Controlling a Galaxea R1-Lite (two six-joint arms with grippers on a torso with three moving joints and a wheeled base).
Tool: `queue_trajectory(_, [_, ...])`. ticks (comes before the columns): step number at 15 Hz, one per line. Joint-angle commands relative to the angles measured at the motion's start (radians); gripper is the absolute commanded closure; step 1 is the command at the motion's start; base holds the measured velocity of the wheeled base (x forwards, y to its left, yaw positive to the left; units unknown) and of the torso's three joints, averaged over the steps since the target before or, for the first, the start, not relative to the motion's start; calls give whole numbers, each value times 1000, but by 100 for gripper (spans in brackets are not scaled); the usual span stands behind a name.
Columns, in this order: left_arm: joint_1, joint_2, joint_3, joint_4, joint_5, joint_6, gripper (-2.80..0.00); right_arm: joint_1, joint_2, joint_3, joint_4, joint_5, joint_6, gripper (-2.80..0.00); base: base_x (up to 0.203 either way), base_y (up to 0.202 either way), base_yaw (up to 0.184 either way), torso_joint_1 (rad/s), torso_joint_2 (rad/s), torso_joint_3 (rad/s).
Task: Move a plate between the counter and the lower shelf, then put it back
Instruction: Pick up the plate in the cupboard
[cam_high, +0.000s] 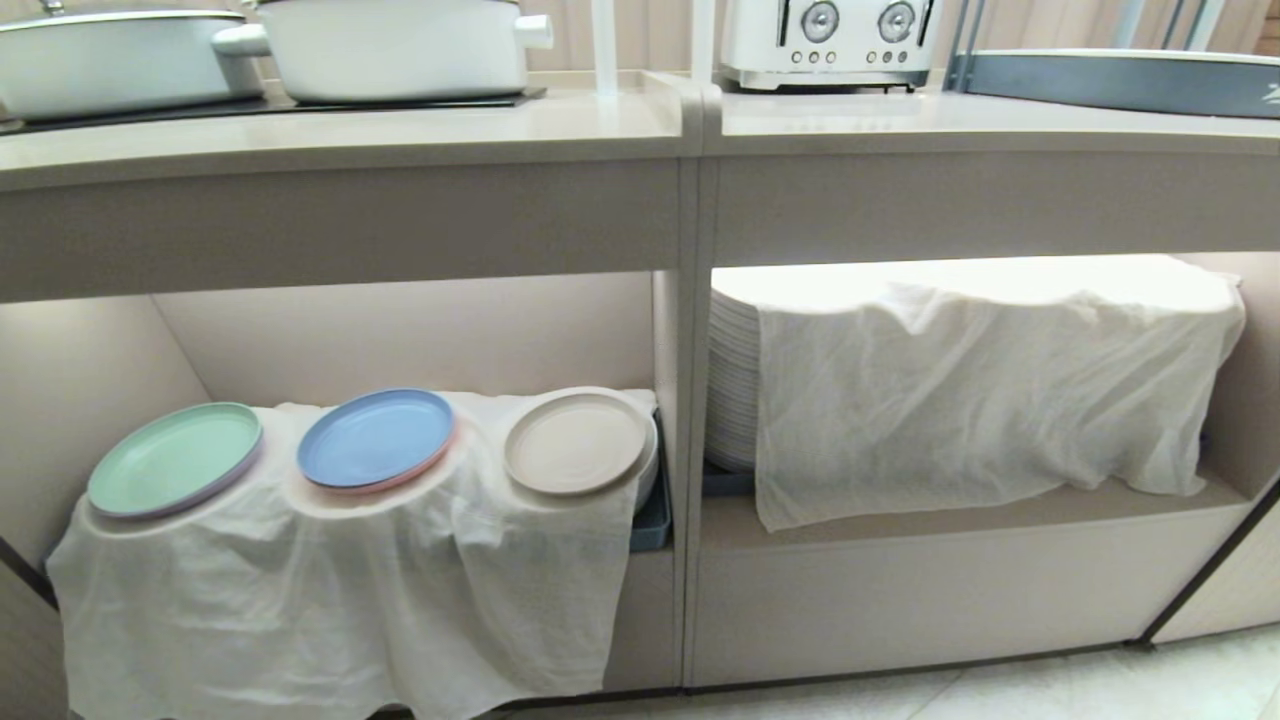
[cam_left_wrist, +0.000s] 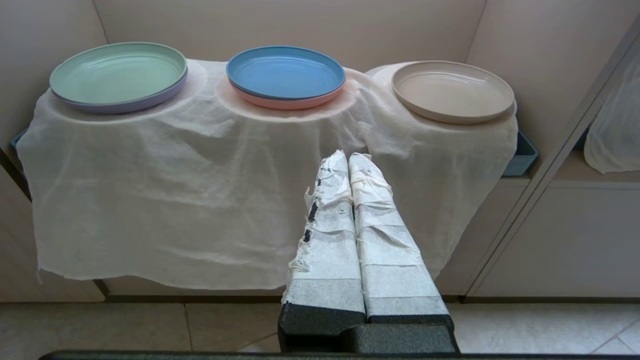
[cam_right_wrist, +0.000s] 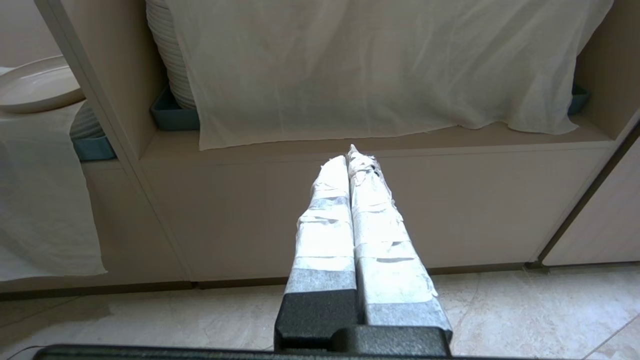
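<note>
The plate (cam_high: 575, 443) rests on white cloth (cam_high: 330, 590) at the lower shelf's (cam_high: 960, 515) right end. Both claws, left claw (cam_left_wrist: 348, 156) and right claw (cam_right_wrist: 348, 156), are pressed together, empty. Toaster (cam_high: 828, 40) dial markings appear illegible.

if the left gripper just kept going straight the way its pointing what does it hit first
Most likely the white cloth hanging over the front of the lower shelf, below the gap between the blue plate and the cream plate. The left gripper is shut; depth is unclear.
</note>
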Motion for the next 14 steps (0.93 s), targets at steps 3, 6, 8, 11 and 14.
queue_trajectory(3, [1,0,0,-1,-4,-1,0,0,0,0,0,0,0,0,0,0,0,0,0,0])
queue_trajectory(6, [1,0,0,-1,-6,0,0,0,0,0,0,0,0,0,0,0,0,0,0,0])
queue_trajectory(8, [-1,0,0,1,-7,15,0,0,0,0,0,0,0,0,0,0,0,0,0,0])
queue_trajectory(11, [-1,0,0,-25,-31,103,0,0,0,0,0,0,0,0,0,0,0,0,0,0])
queue_trajectory(14, [-1,0,-48,-47,-125,115,0,0,0,0,0,0,0,0,0,0,0,0,0,0])
